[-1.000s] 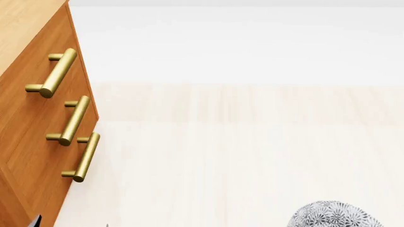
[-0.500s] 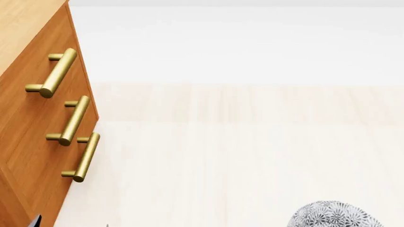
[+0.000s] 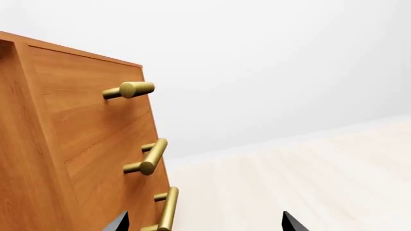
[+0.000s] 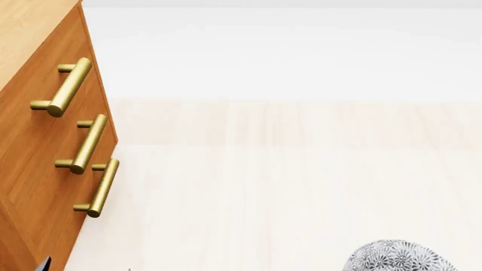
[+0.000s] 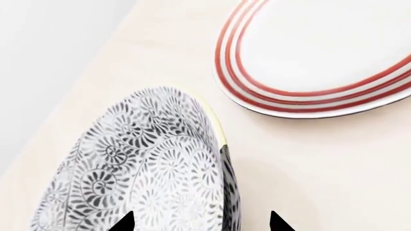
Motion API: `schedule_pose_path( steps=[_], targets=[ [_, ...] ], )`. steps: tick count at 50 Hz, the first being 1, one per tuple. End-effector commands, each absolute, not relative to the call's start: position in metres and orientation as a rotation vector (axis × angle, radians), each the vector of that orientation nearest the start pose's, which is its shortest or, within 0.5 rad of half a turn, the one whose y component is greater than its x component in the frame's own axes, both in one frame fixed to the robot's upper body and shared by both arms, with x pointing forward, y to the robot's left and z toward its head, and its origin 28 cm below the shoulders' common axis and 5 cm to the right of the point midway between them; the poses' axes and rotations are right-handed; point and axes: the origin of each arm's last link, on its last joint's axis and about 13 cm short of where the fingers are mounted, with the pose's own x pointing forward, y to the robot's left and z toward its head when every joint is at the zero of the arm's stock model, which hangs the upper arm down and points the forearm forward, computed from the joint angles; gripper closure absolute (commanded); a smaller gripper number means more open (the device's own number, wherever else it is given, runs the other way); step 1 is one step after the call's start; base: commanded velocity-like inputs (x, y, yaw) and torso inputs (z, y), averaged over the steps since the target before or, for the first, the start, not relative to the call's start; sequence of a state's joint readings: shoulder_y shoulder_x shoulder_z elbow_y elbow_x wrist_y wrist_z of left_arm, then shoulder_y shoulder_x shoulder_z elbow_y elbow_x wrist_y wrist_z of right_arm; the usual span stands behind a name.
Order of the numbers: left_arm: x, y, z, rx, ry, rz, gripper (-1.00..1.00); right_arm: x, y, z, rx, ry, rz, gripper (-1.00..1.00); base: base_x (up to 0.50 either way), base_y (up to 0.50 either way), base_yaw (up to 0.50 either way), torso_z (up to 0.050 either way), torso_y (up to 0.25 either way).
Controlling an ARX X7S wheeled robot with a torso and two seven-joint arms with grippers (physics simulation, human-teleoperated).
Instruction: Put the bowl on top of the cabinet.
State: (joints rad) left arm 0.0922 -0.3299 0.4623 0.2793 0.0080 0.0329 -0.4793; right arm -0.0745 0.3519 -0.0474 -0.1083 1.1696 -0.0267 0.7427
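Bowl (image 5: 151, 168) sits between our right gripper's (image 5: 200, 222) spread tips (red-ringed plate (image 5: 321, 57) nearby). Our left gripper (image 3: 202, 222) gapes, empty, beside the cabinet (image 3: 70, 154).

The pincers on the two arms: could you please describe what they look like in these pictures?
Little shows. In each wrist view only two black, pointed fingertips poke into the frame: the left pincer and the right pincer. They look plain matte black, without markings or cables. The arms themselves are out of view.
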Motion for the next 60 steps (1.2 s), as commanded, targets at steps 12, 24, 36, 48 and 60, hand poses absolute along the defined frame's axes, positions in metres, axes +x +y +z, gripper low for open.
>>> schedule_pose_path(
  steps=[12, 24, 36, 48, 60],
  targets=[
    [0.17, 0.183, 0.039, 0.188, -0.18, -0.049, -1.0, 0.201, -0.151, 0.035, 0.779, 0.315, -0.646, -1.0, 0.0, 0.0, 0.0, 0.0, 0.0],
    [0.169, 0.183, 0.039, 0.188, -0.183, -0.046, -1.0, 0.2, -0.152, 0.036, 0.784, 0.305, -0.652, 1.0, 0.0, 0.0, 0.0, 0.0, 0.0],
    [0.169, 0.183, 0.039, 0.188, -0.183, -0.045, -1.0, 0.198, -0.152, 0.036, 0.786, 0.303, -0.644, 1.0, 0.0, 0.0, 0.0, 0.0, 0.0],
    [0.17, 0.183, 0.039, 0.188, -0.181, -0.047, -1.0, 0.197, -0.152, 0.036, 0.794, 0.297, -0.634, 1.0, 0.0, 0.0, 0.0, 0.0, 0.0],
    [0.171, 0.182, 0.038, 0.183, -0.174, -0.044, -1.0, 0.185, -0.147, 0.049, 0.749, 0.12, -0.586, 1.0, 0.0, 0.0, 0.0, 0.0, 0.0]
  ],
)
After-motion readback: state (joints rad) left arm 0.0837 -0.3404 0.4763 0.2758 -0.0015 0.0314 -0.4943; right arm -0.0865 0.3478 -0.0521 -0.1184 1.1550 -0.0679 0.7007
